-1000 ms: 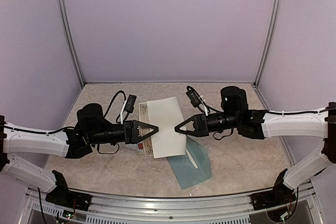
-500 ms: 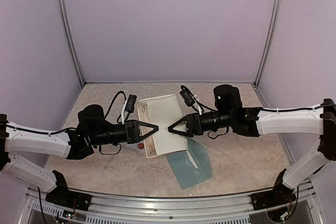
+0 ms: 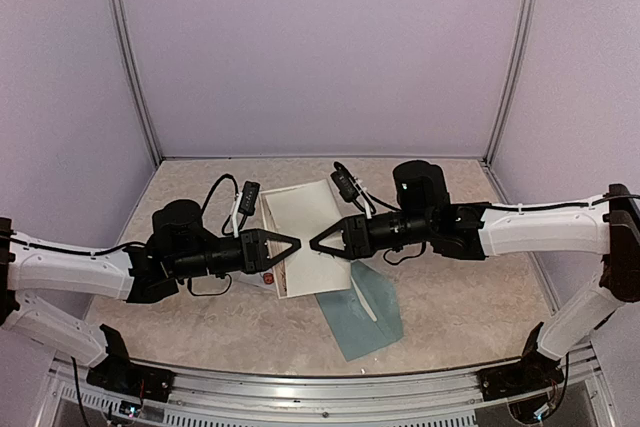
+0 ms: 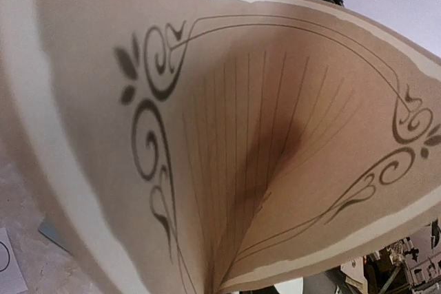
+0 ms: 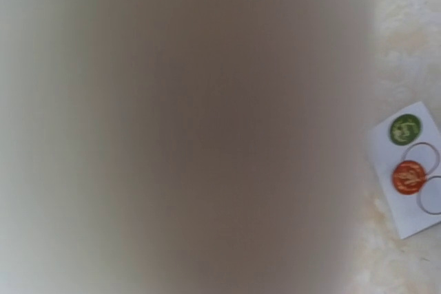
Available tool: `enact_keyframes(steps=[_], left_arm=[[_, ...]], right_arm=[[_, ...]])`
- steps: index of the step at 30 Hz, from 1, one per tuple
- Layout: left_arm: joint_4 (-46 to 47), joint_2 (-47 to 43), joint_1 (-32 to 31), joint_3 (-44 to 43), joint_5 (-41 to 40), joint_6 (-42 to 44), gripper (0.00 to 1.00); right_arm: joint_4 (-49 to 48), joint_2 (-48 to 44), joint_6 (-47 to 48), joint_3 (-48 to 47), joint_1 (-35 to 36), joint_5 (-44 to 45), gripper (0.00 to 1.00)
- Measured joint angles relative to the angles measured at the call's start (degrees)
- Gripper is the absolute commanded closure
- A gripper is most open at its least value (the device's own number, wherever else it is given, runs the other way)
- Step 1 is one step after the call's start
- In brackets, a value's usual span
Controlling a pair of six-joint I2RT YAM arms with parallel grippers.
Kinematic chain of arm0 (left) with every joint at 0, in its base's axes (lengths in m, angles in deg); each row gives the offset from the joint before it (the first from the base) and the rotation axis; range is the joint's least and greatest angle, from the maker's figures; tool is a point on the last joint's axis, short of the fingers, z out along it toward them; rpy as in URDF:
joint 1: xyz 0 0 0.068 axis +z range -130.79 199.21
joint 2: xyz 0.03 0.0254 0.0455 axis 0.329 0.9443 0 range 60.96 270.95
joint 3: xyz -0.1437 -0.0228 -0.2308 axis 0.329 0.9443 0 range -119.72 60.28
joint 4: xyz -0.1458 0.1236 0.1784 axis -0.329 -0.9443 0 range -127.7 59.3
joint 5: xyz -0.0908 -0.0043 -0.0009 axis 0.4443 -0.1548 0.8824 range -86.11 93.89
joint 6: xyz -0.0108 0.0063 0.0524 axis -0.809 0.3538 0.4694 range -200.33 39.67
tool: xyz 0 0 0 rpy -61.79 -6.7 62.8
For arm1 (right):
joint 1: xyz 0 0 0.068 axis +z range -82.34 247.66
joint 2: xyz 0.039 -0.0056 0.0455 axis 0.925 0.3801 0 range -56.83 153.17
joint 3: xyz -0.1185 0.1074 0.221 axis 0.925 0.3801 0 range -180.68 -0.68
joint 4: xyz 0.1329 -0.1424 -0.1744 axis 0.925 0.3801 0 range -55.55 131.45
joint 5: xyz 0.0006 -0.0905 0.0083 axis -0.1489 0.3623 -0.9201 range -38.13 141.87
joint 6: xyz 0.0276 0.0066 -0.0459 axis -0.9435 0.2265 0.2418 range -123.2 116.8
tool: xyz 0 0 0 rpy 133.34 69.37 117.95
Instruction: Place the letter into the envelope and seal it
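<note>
The letter [image 3: 305, 209] is a cream sheet with dark scrollwork, held bent and raised between both grippers at the table's middle. My left gripper [image 3: 298, 244] is shut on its near-left edge. In the left wrist view the curved sheet [image 4: 262, 135] fills the frame and narrows to a fold at the jaws. My right gripper [image 3: 314, 244] is part open at the sheet's other edge, tip almost touching the left one. The right wrist view is mostly blurred paper [image 5: 207, 129], fingers hidden. The teal envelope [image 3: 368, 315] lies flat, near-right of the letter, partly under it.
A small white card with round green and red stickers [image 5: 410, 170] lies on the table under the left gripper, its red sticker [image 3: 267, 275] showing from above. Black cables [image 3: 240, 202] loop off both wrists. Purple walls enclose the beige table [image 3: 470, 297].
My right gripper has moved left with the letter's right edge, bending the sheet over toward the left gripper. The left gripper has stayed nearly still. The envelope has not moved.
</note>
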Motion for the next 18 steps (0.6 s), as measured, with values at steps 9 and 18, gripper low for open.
enact_keyframes(steps=[9,18], left_arm=[[-1.20,0.70,-0.11,-0.74,-1.20,-0.02,0.77],[-1.16,1.97,-0.17,-0.74,-1.16,-0.48,0.77]], right_arm=[[7.87,2.25,0.37,-4.46,1.62,9.42,0.68],[10.56,3.52,-0.92,-5.62,1.90,11.96,0.61]])
